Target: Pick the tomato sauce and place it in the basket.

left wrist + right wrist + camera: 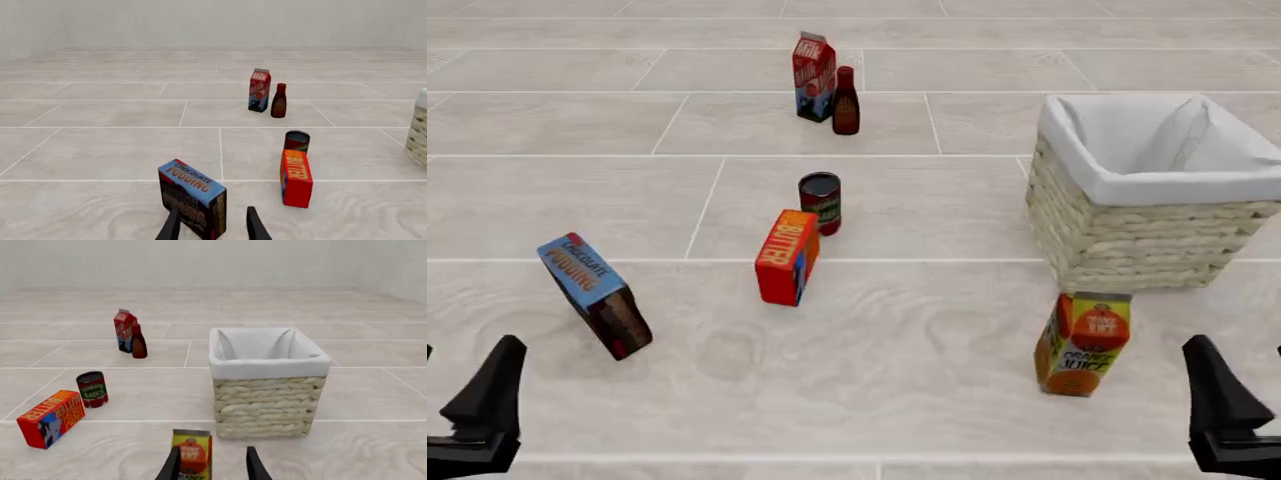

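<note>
The tomato sauce is a small tin with a dark red top, standing upright mid-table just behind an orange butter box. The can also shows in both wrist views. The basket, pale wicker with a white lining, stands at the right and is empty inside. My left gripper hovers at the near left edge, open, holding nothing. My right gripper hovers at the near right edge, open, also with nothing in it. Both are far from the can.
A chocolate pudding box leans tilted just ahead of the left gripper. An orange juice carton stands in front of the basket, close ahead of the right gripper. At the back stand a milk carton and a dark bottle.
</note>
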`<action>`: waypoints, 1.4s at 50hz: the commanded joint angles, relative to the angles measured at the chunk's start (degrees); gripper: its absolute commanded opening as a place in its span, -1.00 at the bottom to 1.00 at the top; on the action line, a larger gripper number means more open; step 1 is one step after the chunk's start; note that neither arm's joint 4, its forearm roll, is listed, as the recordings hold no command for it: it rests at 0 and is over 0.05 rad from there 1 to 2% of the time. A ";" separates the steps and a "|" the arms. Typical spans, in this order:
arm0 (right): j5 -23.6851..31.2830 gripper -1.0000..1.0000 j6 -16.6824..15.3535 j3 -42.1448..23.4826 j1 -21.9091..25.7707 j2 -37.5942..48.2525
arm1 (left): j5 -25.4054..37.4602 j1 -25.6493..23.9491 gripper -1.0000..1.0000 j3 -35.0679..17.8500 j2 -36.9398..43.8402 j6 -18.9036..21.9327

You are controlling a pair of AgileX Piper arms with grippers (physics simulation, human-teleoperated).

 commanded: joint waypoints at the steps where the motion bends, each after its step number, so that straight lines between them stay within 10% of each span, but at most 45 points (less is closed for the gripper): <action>1: 0.36 1.00 -0.07 0.13 0.01 0.21 | -0.07 0.00 1.00 -0.15 0.26 0.00; 24: -0.28 1.00 2.71 -0.22 0.48 1.36 | -0.07 0.00 1.00 -0.15 0.26 0.00; 31: -0.86 1.00 1.56 -9.77 1.36 12.81 | -0.07 0.00 1.00 -0.15 0.26 0.00; 38: 10.76 1.00 -9.77 -35.54 4.19 27.51 | -0.07 0.00 1.00 -0.15 0.26 0.00; 49: 19.78 1.00 -15.56 -69.43 17.36 48.53 | -0.07 0.00 1.00 -0.15 0.26 0.00; 54: 25.02 1.00 -8.11 -87.19 20.99 67.76 | -0.07 0.00 1.00 -0.15 0.26 0.00; 65: 40.34 1.00 -11.45 -119.23 26.41 95.44 | -0.07 0.00 1.00 -0.15 0.26 0.00; 70: 54.47 1.00 -9.26 -149.19 26.49 114.36 | -0.07 0.00 1.00 -0.15 0.26 0.00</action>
